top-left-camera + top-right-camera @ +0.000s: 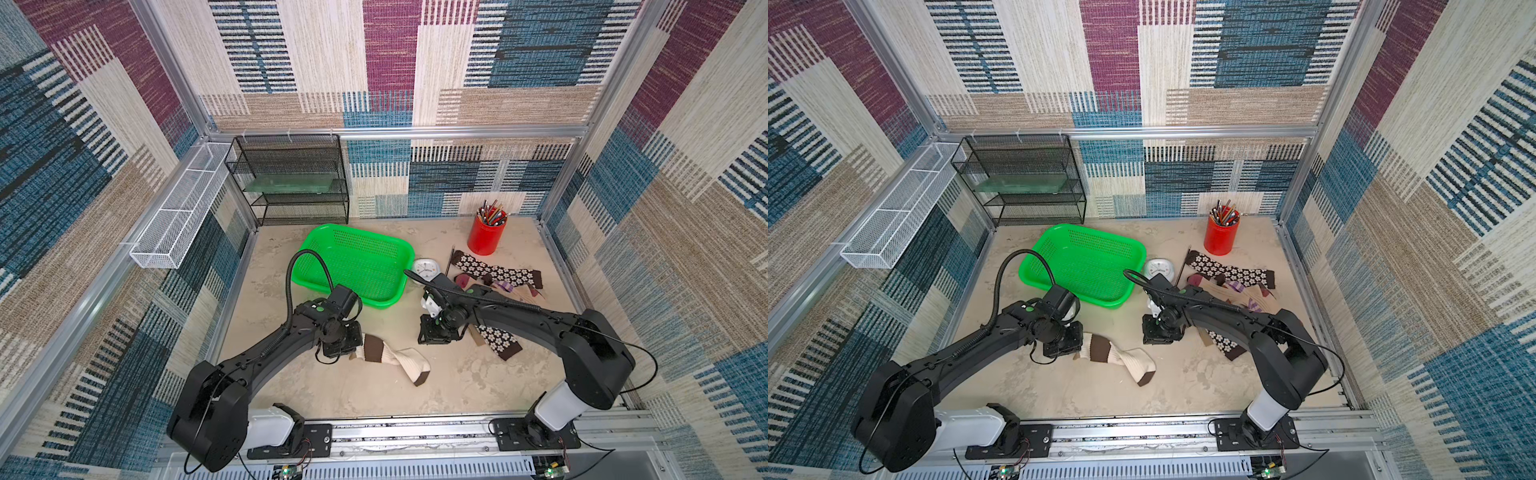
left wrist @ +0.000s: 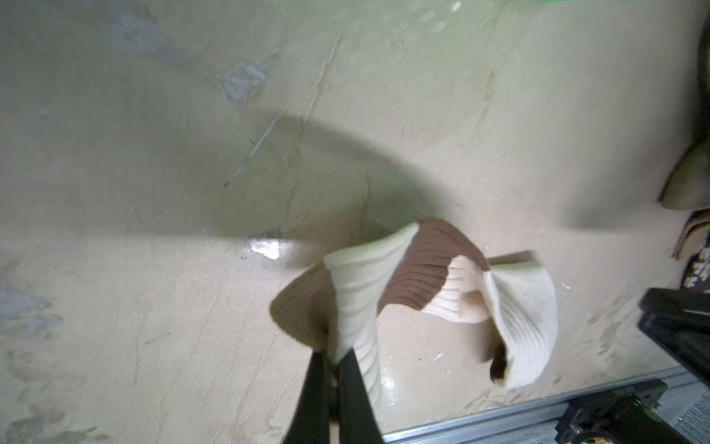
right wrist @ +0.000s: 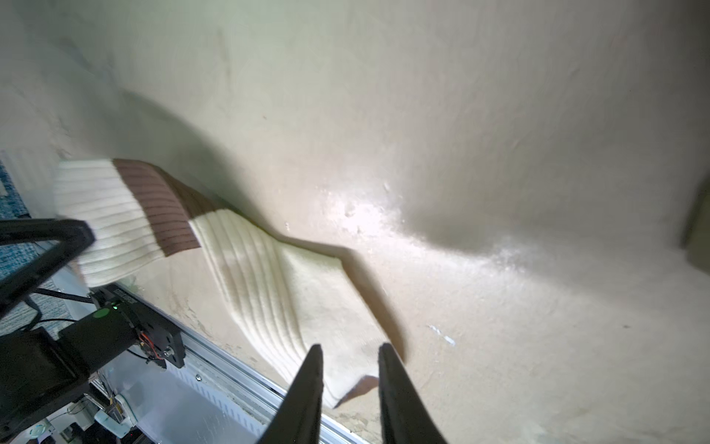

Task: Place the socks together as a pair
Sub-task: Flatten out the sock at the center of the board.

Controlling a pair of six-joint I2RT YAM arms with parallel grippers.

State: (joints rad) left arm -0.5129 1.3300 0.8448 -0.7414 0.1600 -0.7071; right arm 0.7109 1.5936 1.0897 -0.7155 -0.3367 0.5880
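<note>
A cream sock with brown blocks (image 1: 395, 359) (image 1: 1121, 357) lies stretched across the front middle of the table. My left gripper (image 2: 332, 355) is shut on its cuff end (image 2: 353, 307), which is lifted and bunched. My right gripper (image 3: 349, 348) hangs over the sock's brown toe end (image 3: 361, 386); its jaws stand a little apart with nothing clamped between them. One dark brown sock with white flowers (image 1: 494, 272) lies at the back right. Another (image 1: 496, 343) sticks out from under the right arm. Between them is a tan sock with a maroon toe and purple stripes (image 1: 498, 286), partly hidden by that arm.
A green basket (image 1: 357, 266) stands behind the left arm, with a round white dial (image 1: 424, 270) beside it. A red cup of pencils (image 1: 486, 237) is at the back right, with a loose pencil (image 1: 449, 259) near it. A black mesh shelf (image 1: 291, 178) is at the back left.
</note>
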